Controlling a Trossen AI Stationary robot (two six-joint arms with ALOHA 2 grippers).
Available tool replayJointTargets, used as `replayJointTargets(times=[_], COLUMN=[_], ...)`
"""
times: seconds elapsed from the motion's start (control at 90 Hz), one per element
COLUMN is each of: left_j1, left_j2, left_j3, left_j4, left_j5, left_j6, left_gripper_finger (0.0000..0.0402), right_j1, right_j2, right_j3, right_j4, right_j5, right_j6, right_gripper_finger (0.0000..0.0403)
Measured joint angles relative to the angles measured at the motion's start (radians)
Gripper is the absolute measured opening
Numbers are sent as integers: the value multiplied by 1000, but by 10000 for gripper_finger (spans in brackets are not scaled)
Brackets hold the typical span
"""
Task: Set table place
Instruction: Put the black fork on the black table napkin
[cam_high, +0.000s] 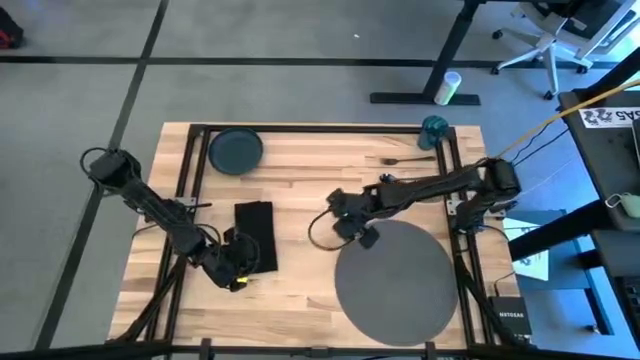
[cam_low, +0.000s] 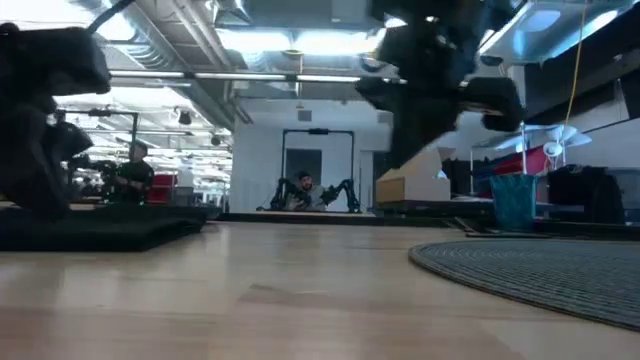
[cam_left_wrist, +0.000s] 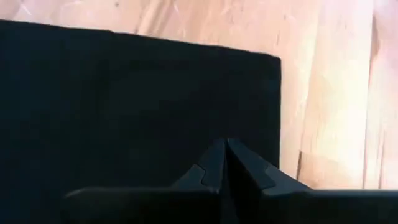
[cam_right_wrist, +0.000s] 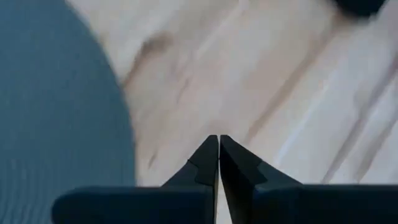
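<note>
One bench (cam_high: 300, 215) showing, carrying:
- one round grey placemat (cam_high: 395, 280)
- one dark plate (cam_high: 236, 151)
- one black napkin (cam_high: 256, 232)
- one teal cup (cam_high: 434, 131)
- one fork (cam_high: 400, 159), and one spoon partly showing

Two arms reaching in, one pincer each: left pincer (cam_high: 236, 270), right pincer (cam_high: 345, 222), both sitting closed. Two people showing in the room behind, low view.

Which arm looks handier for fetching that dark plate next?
Probably the left. The plate sits at the table's far left corner, on its side, while the left gripper rests by the napkin. The right gripper is by the placemat.
</note>
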Motion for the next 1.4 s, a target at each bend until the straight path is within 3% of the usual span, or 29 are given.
replayJointTargets(times=[0.222,0.511,1.0,1.4], left_j1=[-49,-92,-96,-92], left_j2=[0,0,-1,-1], left_j3=[-1,-1,-1,-1], left_j4=[-16,-22,12,2], left_j5=[0,-8,-50,-53], left_j6=[-86,-145,-125,-118], left_gripper_finger=[0,0,0,0], right_j1=[-92,-257,-592,-801], right_j2=[-116,-132,-135,-115], right_j3=[-100,-117,-117,-117], right_j4=[-30,-131,-249,-244], right_j5=[30,202,123,74], right_j6=[8,-2,-217,-345], right_gripper_finger=[0,0,3,68])
